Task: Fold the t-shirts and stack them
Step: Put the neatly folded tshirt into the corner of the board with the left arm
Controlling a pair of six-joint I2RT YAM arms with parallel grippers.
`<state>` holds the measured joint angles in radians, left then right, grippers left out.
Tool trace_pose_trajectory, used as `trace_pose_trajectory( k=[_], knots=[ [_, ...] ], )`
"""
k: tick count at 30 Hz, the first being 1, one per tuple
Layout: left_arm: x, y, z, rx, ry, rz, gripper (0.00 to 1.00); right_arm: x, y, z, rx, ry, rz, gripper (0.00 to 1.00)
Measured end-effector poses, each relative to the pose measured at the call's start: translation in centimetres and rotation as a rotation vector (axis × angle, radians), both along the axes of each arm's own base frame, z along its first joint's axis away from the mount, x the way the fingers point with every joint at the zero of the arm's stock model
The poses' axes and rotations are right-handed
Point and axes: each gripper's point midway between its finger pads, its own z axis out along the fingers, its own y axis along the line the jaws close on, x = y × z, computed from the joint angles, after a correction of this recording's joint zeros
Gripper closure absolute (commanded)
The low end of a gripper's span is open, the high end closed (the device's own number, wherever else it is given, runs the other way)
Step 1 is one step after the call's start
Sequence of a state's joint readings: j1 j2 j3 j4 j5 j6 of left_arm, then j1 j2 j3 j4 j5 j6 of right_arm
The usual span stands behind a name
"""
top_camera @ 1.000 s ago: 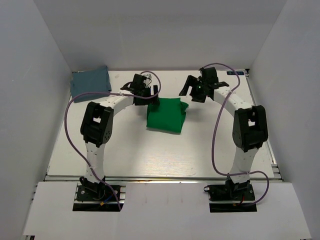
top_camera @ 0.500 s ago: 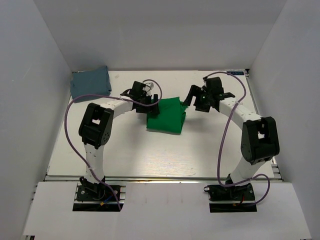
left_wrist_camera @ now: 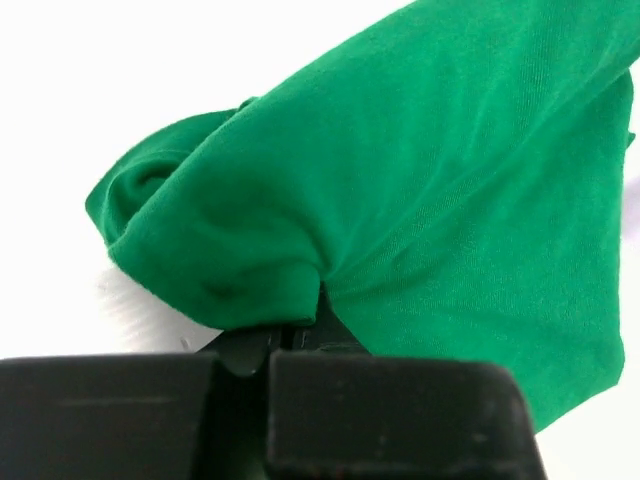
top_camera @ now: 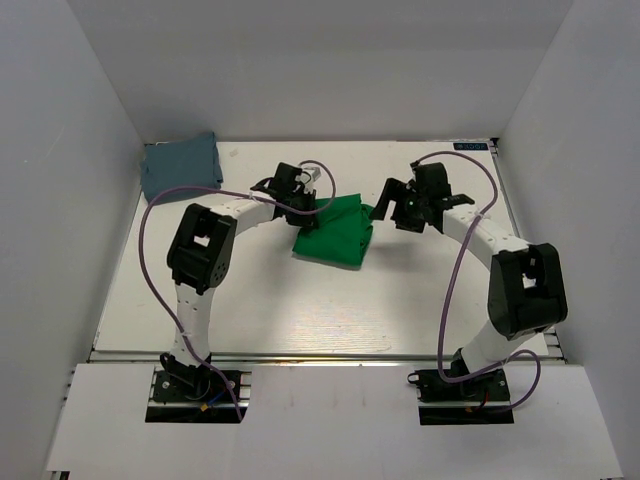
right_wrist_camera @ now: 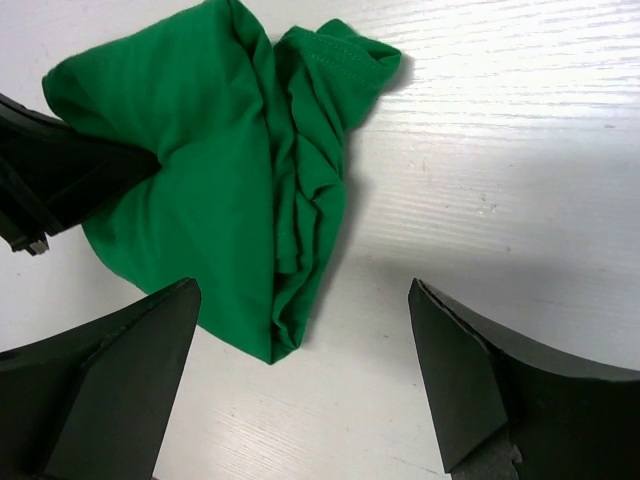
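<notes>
White left arm (top_camera: 190, 310) and right arm (top_camera: 484, 335) bear black joint housings (top_camera: 202, 247), purple cables (top_camera: 141, 240), black left gripper (top_camera: 318, 211) and right gripper (top_camera: 396, 212)

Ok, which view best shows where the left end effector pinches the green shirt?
Left wrist: the green shirt bunches right into the shut left end effector. Right wrist shows that pinch from the side; the top view is too small.

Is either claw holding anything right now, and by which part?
The left gripper pinches the green shirt by a bunched fold at its far-left edge. The right gripper stands open near it, holding nothing.
</notes>
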<state>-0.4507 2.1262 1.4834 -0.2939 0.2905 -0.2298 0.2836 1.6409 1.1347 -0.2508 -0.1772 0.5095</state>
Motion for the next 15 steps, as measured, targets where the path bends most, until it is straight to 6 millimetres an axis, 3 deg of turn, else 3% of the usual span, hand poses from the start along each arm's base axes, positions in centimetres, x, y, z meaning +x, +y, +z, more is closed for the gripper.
trace_pose_trajectory(
  k=[8,15],
  knots=[
    [1.4,1.1,0.6,0.118,-0.085,-0.018,1.00,-1.2,-1.3,0.8,-0.036,-0.044,-0.028,0.10],
    [4.0,4.9,4.3,0.271,-0.246,-0.016,1.00,-1.5,-2.4,1.5,-0.069,-0.088,-0.064,0.10]
  ],
)
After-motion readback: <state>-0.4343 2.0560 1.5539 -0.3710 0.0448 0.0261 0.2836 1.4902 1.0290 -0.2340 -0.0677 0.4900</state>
